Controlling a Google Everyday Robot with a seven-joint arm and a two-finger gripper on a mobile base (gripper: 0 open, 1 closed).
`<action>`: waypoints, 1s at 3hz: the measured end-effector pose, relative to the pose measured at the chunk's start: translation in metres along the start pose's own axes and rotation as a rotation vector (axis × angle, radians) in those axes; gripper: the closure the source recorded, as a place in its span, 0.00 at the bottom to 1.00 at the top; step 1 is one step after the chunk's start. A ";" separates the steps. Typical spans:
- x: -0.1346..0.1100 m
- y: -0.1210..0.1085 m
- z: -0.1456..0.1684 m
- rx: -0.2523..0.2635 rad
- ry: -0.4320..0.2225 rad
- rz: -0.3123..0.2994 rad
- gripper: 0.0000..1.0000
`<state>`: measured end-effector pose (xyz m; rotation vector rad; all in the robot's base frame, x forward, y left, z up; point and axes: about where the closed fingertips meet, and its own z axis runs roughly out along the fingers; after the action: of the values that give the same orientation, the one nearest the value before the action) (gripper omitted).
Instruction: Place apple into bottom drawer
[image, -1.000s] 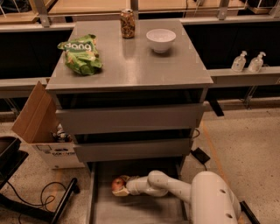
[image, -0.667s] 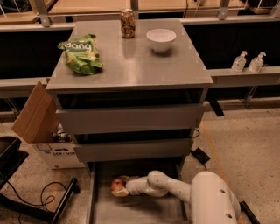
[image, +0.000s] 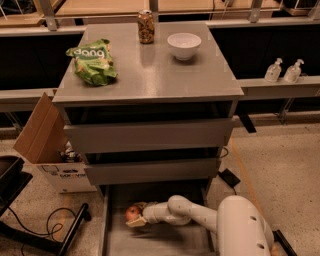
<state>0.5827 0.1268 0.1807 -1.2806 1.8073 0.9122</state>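
Speckled flooring surrounds a grey metal cabinet (image: 150, 136). At seven o'clock, the gripper (image: 135, 219) jaws release the small round red apple (image: 132, 212) low inside the long shallow grey bottom drawer (image: 155, 243); seemingly only withdrawal is left.

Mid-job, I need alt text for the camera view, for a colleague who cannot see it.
The robot's arm reaches low into the open bottom drawer, with its gripper at the apple near the drawer's left side. On the grey cabinet top above sit a green chip bag, a can and a white bowl.
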 end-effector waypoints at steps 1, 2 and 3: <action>0.000 0.002 0.002 -0.003 0.000 0.000 0.00; -0.003 0.004 -0.011 0.004 0.004 0.000 0.00; -0.008 0.008 -0.056 0.067 0.023 0.001 0.00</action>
<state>0.5679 0.0843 0.2161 -1.2530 1.8409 0.8331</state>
